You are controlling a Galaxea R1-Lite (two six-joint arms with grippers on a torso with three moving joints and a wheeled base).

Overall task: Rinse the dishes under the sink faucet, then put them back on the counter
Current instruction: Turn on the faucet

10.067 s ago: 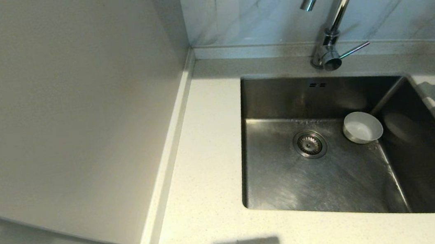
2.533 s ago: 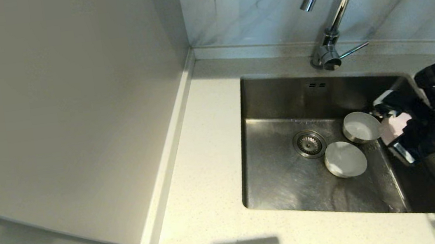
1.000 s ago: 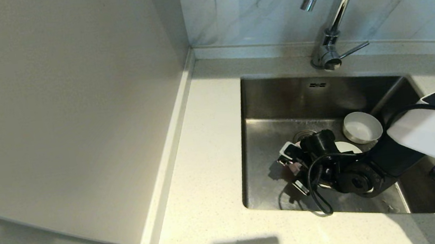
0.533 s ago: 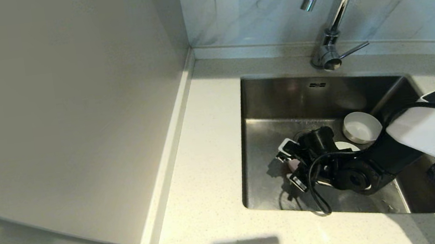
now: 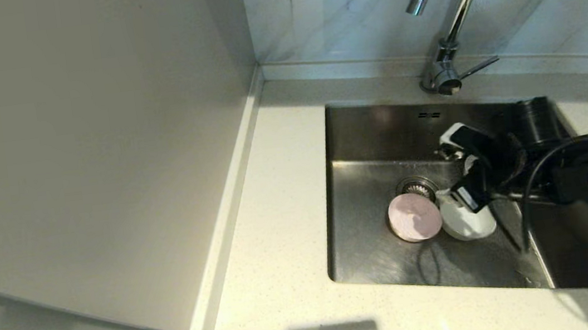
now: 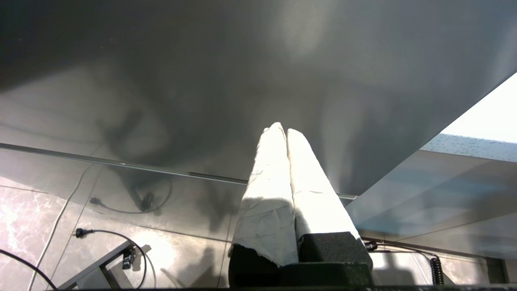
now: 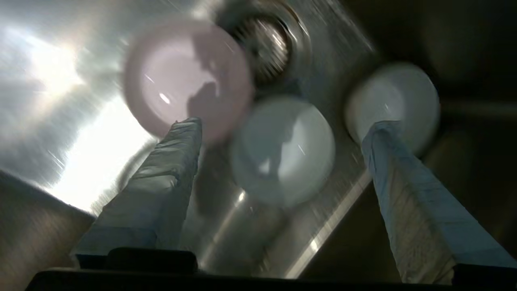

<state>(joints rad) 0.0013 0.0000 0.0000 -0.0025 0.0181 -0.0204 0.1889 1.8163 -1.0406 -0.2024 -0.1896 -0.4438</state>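
Three dishes lie in the sink (image 5: 368, 133). The pale pink bowl (image 5: 414, 217) (image 7: 188, 79) sits just in front of the drain (image 5: 418, 185), touching a pale grey bowl (image 5: 469, 220) (image 7: 284, 149) on its right. The white bowl (image 7: 394, 101) lies further back; the arm hides it in the head view. My right gripper (image 5: 457, 167) (image 7: 282, 123) hangs open above the bowls, holding nothing. The sink faucet (image 5: 454, 5) rises behind the basin, and no water shows at its spout. My left gripper (image 6: 281, 130) is shut and empty, out of the head view.
The counter (image 5: 278, 217) runs along the sink's left and front, with a raised rim at the back. A plain beige wall panel (image 5: 91, 156) stands on the left. The faucet's thin side lever (image 5: 477, 68) points right. A black cable (image 5: 523, 204) loops from the right wrist.
The right gripper opened and let go of the pink bowl, which now lies by the drain. The arm then pulled back to the right.
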